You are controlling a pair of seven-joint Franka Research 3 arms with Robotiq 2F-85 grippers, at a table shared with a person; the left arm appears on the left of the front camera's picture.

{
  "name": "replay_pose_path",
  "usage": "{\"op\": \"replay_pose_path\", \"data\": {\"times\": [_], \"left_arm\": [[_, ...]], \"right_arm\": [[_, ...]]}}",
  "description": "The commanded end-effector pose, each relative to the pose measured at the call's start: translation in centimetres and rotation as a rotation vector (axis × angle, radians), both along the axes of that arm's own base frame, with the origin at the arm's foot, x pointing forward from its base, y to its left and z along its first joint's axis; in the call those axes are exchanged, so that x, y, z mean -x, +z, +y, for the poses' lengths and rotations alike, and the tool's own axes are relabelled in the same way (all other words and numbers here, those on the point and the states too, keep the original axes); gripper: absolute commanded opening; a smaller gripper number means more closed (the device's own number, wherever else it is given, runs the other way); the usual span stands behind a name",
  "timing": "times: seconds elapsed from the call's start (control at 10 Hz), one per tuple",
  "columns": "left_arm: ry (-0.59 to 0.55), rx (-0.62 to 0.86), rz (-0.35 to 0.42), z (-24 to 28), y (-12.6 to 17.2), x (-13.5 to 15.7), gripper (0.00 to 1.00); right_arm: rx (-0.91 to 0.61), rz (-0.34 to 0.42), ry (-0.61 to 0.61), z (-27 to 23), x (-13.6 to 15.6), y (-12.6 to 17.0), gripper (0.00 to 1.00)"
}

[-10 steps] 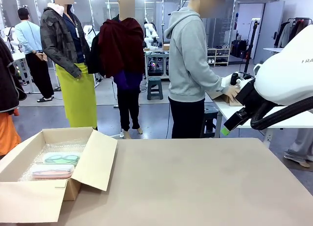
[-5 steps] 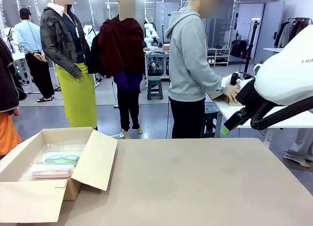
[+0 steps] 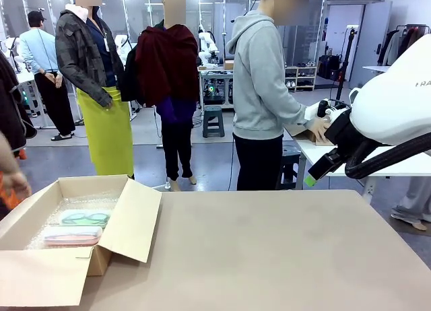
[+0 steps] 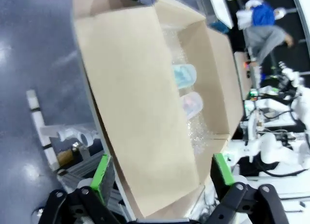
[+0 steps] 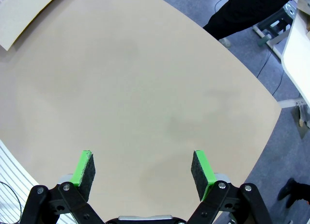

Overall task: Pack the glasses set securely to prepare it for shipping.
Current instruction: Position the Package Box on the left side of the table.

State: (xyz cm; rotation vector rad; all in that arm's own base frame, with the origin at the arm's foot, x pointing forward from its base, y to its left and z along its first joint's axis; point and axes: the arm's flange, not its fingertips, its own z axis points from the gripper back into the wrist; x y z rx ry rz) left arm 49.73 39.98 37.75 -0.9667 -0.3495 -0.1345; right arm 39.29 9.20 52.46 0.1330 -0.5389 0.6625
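**A:** Only thing that's changed since the earlier frames: a person's hand (image 3: 13, 183) has popped in at the left edge, just past the cardboard box (image 3: 138, 220). It's blurry and cut off by the frame, so can't say much about it. Both arms are exactly where they were.

**B:** And the glasses set?

**A:** Inside the open box on the left of the counter (image 3: 283, 257), lying on bubble wrap (image 3: 84, 204). Mint-green case (image 3: 84, 218) sits toward the far side, you can make out spectacles through it. Pinkish case (image 3: 73, 236) is just beside it on the near side; contents too hazy to tell. In the left wrist view a big flap hides part of the box's inside.

**B:** End effectors?

**A:** Left end effector (image 4: 162, 170) hangs off to the side of the box, pads spread wide, nothing in them. Right end effector (image 5: 143, 168) is over bare counter, also fully spread and empty. From the front the right arm is mostly cut off; one green pad (image 3: 310, 181) pokes out.
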Motion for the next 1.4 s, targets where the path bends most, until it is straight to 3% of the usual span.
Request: {"op": "replay_pose_path", "data": {"times": [0.0, 0.2, 0.3, 0.6, 0.9, 1.3], "left_arm": [[-0.122, -0.051, -0.135, -3.4, 6.5, -2.4, 1.0], [-0.222, -0.129, -0.23, -7.8, 12.1, -3.1, 1.0], [-0.239, -0.216, -0.214, -9.6, 14.7, -3.2, 1.0], [-0.418, -0.375, -0.388, -17.5, 21.6, -2.1, 1.0], [-0.628, -0.541, -0.597, -25.9, 24.0, 1.1, 1.0], [-0.807, -0.644, -0.751, -32.9, 25.0, 5.0, 1.0]], "right_arm": [[0.006, 0.005, -0.011, 0.2, 0.1, 0.1, 1.0], [0.006, 0.005, -0.011, 0.2, 0.1, 0.1, 1.0], [0.006, 0.005, -0.011, 0.2, 0.1, 0.1, 1.0], [0.006, 0.005, -0.011, 0.2, 0.1, 0.1, 1.0], [0.006, 0.005, -0.011, 0.2, 0.1, 0.1, 1.0], [0.006, 0.005, -0.011, 0.2, 0.1, 0.1, 1.0]]}}
